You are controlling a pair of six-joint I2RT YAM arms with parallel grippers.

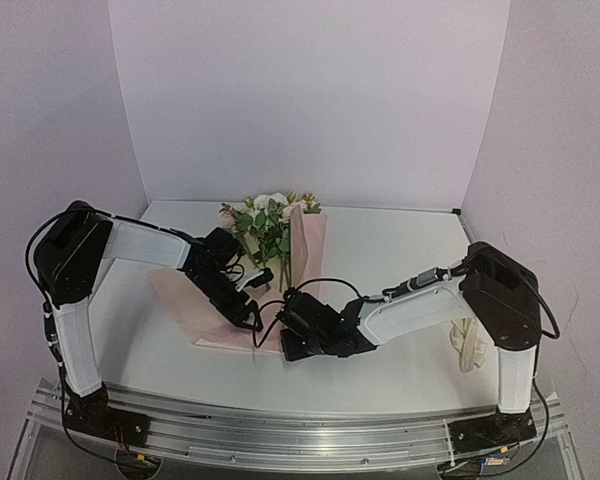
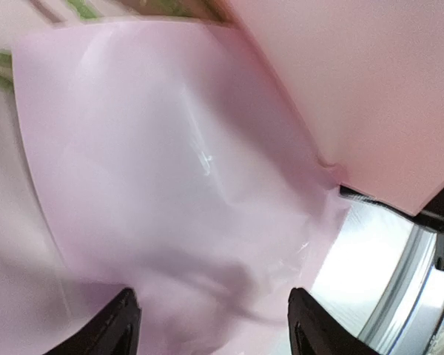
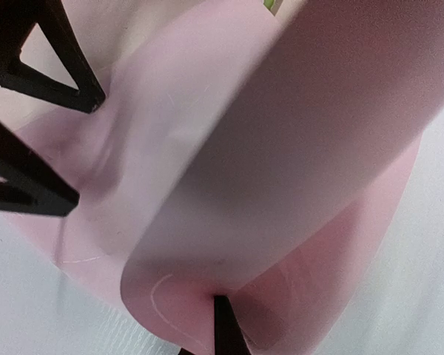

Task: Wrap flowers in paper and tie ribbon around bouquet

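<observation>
Flowers [image 1: 265,222] lie on paper [image 1: 308,240] mid-counter [image 1: 400,250], blooms at far end, stems pointing back at your arms. Right gripper [image 1: 285,330] pinched tight on near edge of paper, flap curled up, standing right of stems. Left gripper [image 2: 211,318] wide apart, holding nothing, hovering over left half of sheet just left of stems. Key bit: long axis runs far-to-near, so raised flap has to roll leftward across it. Right arm better placed for that, I reckon. Ribbon [image 1: 470,345] off beside right arm, not in play.

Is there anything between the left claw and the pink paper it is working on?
Nothing visible. The left claw stands open right over the pink paper, and only the bare sheet shows between its fingers.
</observation>
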